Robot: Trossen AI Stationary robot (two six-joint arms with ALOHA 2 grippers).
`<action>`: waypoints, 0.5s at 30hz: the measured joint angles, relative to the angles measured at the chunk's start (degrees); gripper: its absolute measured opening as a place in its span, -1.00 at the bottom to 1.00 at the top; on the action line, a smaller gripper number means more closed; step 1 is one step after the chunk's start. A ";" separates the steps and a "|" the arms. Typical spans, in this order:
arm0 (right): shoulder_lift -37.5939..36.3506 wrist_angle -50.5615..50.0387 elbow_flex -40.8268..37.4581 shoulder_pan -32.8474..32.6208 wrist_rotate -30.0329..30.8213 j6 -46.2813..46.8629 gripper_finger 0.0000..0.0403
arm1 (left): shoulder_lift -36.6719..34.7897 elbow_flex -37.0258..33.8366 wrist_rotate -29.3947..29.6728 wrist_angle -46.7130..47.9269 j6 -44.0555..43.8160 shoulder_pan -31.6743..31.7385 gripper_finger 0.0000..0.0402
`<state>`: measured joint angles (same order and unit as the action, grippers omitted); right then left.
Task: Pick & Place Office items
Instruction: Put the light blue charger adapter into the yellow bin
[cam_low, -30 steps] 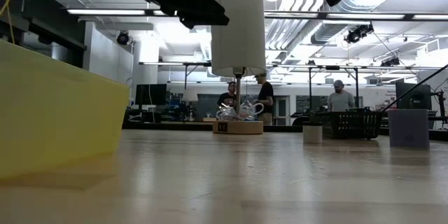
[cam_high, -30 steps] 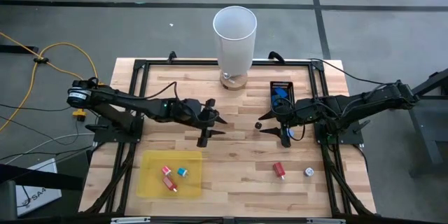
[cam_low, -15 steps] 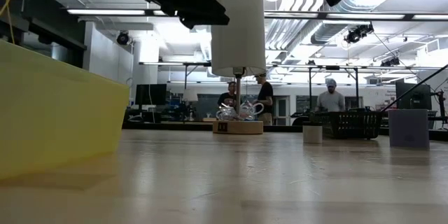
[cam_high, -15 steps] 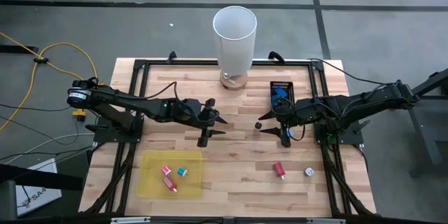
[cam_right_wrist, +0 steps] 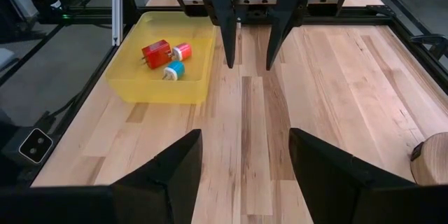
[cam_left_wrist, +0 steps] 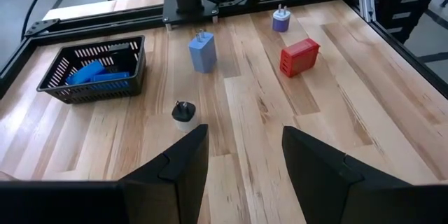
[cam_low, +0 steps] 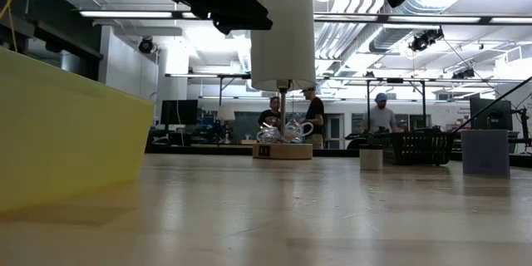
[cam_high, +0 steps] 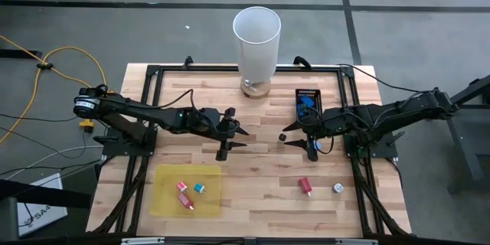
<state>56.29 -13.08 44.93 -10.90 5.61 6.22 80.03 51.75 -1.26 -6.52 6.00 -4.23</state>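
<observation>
Nothing on the table (cam_high: pixel 253 122) has moved since a second ago; both arms hold still. Landmark: black basket (cam_high: pixel 308 101). Right gripper (cam_high: pixel 300 142) hovers just in front of it, fingers apart, empty. Left gripper (cam_high: pixel 233 138), well off toward the yellow tray (cam_high: pixel 164 203), also parted, empty. Small dark plug (cam_high: pixel 282 135) sits near the basket, just beside the right fingertips, so the right arm is nearer.

Robotics lab, open industrial hall, exposed ceiling ducts (cam_low: pixel 349 33), strip lights, people (cam_low: pixel 381 115) at distant benches
</observation>
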 joint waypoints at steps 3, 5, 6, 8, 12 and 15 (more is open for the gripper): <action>0.00 0.00 0.01 0.01 0.04 0.00 0.00 | 0.00 0.00 0.00 0.00 0.00 0.00 -0.13; 0.00 0.00 0.01 0.02 0.09 0.00 0.00 | 0.00 0.00 0.00 0.02 0.00 0.00 -0.13; 0.00 0.00 0.00 0.02 0.03 0.00 0.00 | 0.00 0.00 0.00 0.00 0.00 0.00 -0.13; 0.00 0.00 0.00 0.00 -0.13 0.01 0.00 | 0.00 0.00 0.00 0.00 0.00 0.00 -0.13; 0.00 0.15 0.01 0.01 -0.15 0.01 0.00 | 0.00 0.00 0.00 0.01 0.00 0.00 -0.13; 0.00 0.37 0.00 0.00 -0.17 0.02 0.00 | -0.02 0.00 0.00 0.02 0.00 0.00 -0.13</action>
<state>56.29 -12.71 44.93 -10.90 5.43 6.24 80.01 51.75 -1.26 -6.50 6.00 -4.23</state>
